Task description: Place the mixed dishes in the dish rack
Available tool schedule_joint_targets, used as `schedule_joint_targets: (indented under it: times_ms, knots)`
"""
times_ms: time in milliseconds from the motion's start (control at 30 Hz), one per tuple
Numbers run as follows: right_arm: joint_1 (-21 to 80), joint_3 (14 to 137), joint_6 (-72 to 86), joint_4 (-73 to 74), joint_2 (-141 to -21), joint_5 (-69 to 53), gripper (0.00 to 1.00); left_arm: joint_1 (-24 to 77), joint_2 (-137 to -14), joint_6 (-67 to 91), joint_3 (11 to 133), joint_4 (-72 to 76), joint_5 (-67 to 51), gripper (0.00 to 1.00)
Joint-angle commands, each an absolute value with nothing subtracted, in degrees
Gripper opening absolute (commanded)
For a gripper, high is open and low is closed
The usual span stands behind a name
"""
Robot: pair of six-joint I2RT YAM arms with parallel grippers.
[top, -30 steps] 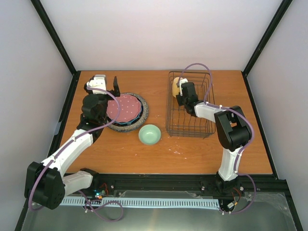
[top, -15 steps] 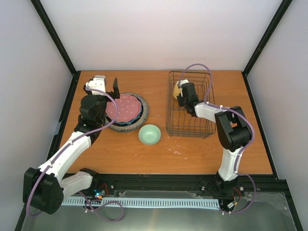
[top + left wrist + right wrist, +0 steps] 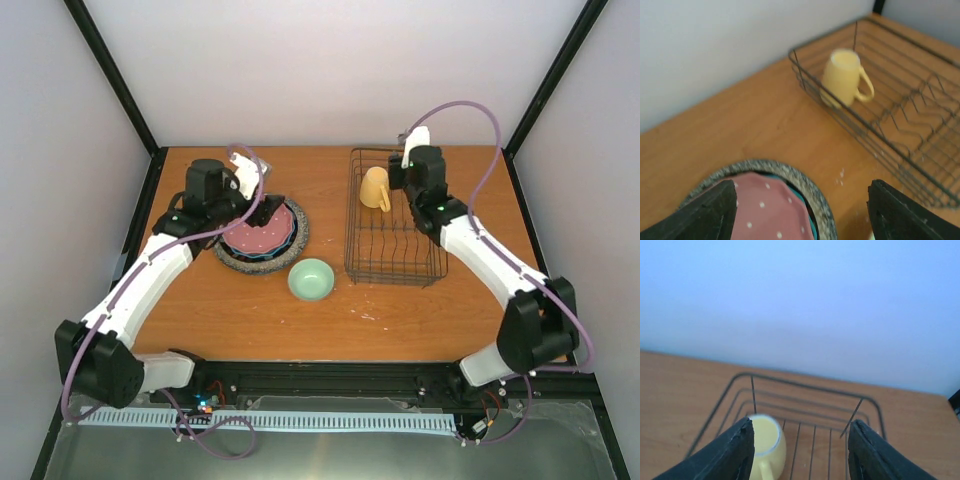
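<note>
The wire rack [image 3: 396, 262] sits at about 2 o'clock on the table [image 3: 450, 320]. The yellow mug [image 3: 375, 188] is inside it, tucked into the rack's 11 o'clock corner with its handle turned toward 5 o'clock. From here I can't tell which end of it is up. The right pincer [image 3: 402, 178] hangs above that far end of the rack, just beside the mug at its 3 o'clock. Its jaws are apart and empty, and in its own camera the mug [image 3: 764, 447] shows low down, next to the left finger [image 3: 735, 452], seen through the gap. Over at 10 o'clock the plates lie stacked: the pink plate [image 3: 262, 232] on top, a sliver of the teal plate [image 3: 287, 243] under it, and the grey plate [image 3: 236, 263] at the bottom with its speckled rim showing all round. The left pincer [image 3: 266, 203] hovers over the 12 o'clock edge of the stack. It is spread wide and holds nothing, and whether it touches the pink plate [image 3: 765, 212] I can't make out. The green bowl [image 3: 311, 279] stands alone on the table at the stack's 5 o'clock, close to it, and at 8 o'clock from the rack.
</note>
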State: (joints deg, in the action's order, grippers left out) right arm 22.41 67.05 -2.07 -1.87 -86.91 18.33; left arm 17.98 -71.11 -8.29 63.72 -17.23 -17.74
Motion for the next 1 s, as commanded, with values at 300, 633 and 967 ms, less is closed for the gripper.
schedule_joint_targets:
  times_ms: [300, 633, 967]
  knots:
    - [22.1, 72.81, 2.85, 13.36, -75.58, 18.23, 0.53, 18.48, -78.49, -16.98, 68.37, -43.46, -26.84, 0.51]
    - [22.22, 71.15, 6.38, 16.16, -72.25, 14.82, 0.53, 24.29, -83.45, -14.16, 66.06, -51.0, -23.34, 0.57]
    - [22.22, 70.22, 6.42, 17.46, -68.6, 14.98, 0.53, 26.49, -86.95, -11.82, 64.63, -51.59, -19.99, 0.49]
